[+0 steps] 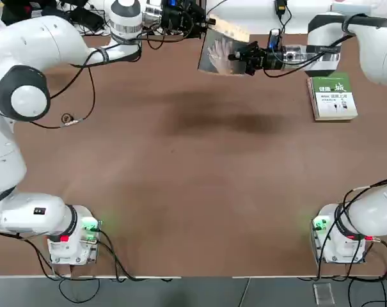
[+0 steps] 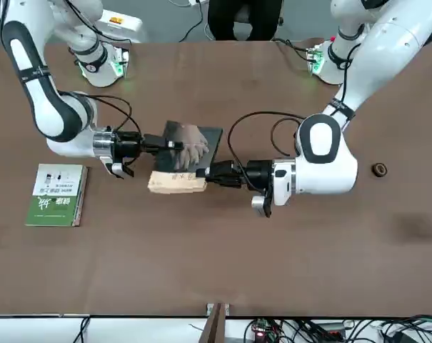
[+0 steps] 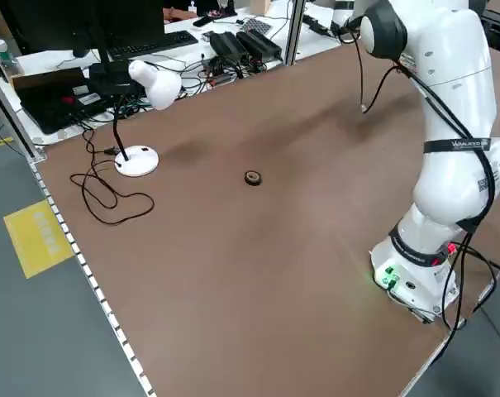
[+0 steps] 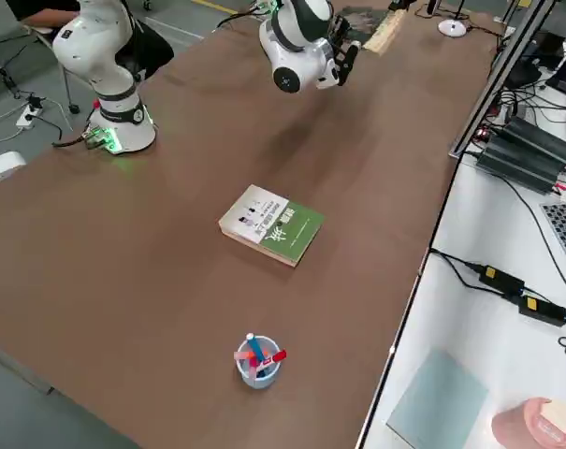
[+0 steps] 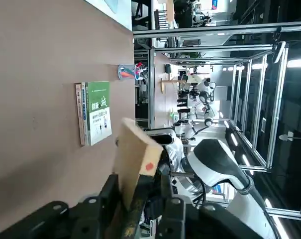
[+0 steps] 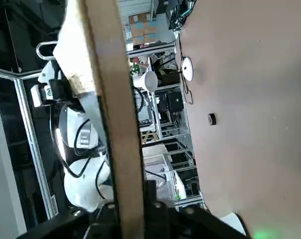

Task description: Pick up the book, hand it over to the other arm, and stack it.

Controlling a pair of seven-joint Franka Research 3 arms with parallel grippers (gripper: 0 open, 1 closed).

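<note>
The book (image 2: 183, 158) hangs in the air above the worktop (image 1: 193, 185) near its far edge, between both arms. The right gripper (image 2: 171, 146) is clamped on one edge of it. The left gripper (image 2: 205, 174) holds the opposite edge, though whether its grip is firm or loosening cannot be told; the green-and-white book (image 1: 332, 97) lies flat on the right side.

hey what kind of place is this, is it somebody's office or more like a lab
Most likely a robotics lab or test workshop, not an ordinary office. Two white robot arms are bolted to a large brown table, a side bench carries power supplies and loose cables, and the left wrist view shows aluminium frame racks under strip lights.
</note>
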